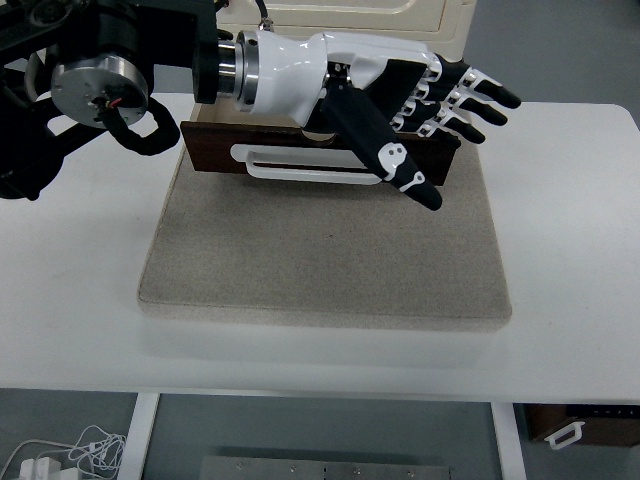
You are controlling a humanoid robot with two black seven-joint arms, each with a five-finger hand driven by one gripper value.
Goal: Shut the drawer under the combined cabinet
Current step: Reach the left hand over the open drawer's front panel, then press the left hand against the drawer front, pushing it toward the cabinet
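Observation:
A dark brown drawer front with a long white handle shows at the far edge of a grey mat. My left hand, white with black fingers, comes in from the upper left and lies over the drawer front. Its fingers are stretched out flat past the drawer's right end. Its thumb points down across the handle. The hand holds nothing. Most of the drawer's top is hidden by the hand.
The mat sits on a white table. A cream cabinet stands behind. Black arm parts and a cable fill the upper left. Under the table edge are a white cable and a brown box.

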